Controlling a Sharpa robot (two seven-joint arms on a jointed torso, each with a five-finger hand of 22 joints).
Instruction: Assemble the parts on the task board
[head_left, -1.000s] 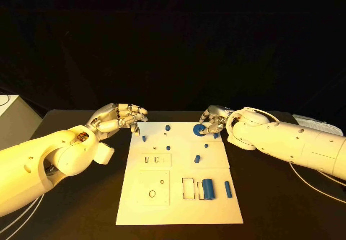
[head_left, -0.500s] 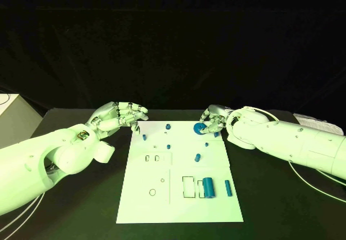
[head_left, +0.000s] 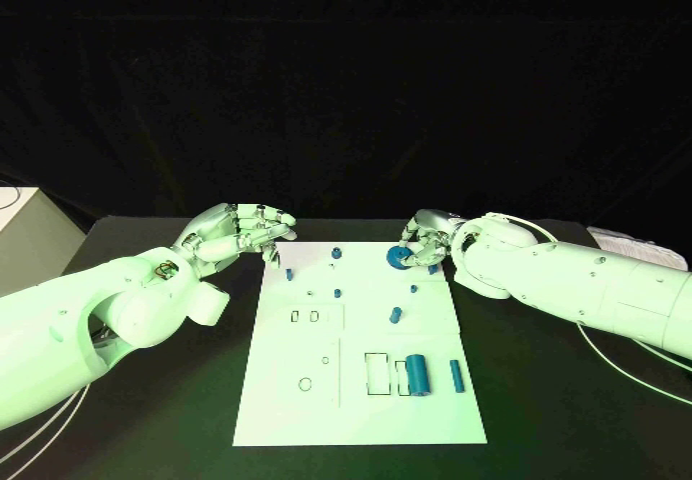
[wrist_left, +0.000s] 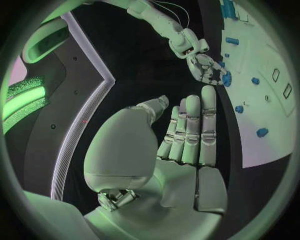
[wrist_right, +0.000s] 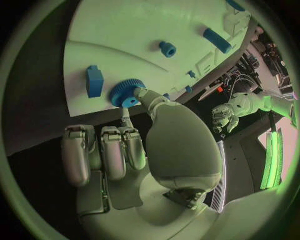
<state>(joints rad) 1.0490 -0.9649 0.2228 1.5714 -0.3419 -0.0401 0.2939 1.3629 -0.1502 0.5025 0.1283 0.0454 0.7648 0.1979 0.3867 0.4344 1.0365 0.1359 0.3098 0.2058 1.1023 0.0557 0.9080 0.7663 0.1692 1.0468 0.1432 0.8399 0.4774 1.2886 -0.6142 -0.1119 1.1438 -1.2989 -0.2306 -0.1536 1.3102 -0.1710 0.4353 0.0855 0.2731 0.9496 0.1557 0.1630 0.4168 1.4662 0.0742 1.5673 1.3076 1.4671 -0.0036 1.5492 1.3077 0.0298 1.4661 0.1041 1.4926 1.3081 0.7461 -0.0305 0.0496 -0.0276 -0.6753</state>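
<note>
The white task board (head_left: 361, 400) lies in the middle of the black table. A blue gear (head_left: 397, 258) sits at its far right corner. My right hand (head_left: 431, 240) pinches this gear (wrist_right: 127, 92) between thumb and a finger, the other fingers (wrist_right: 103, 150) curled in toward the palm. My left hand (head_left: 238, 232) hovers at the board's far left corner and holds nothing; its fingers (wrist_left: 190, 130) are stretched out with the thumb apart. Small blue pegs (head_left: 336, 254) stand on the board's far half. A large blue cylinder (head_left: 417, 375) and a slim blue bar (head_left: 456, 376) lie near the front right.
A white box (head_left: 22, 240) stands at the table's left edge and a pale object (head_left: 623, 241) at its far right. Cables (head_left: 635, 370) run under my right arm. A blue block (wrist_right: 94, 81) lies on the board close beside the gear.
</note>
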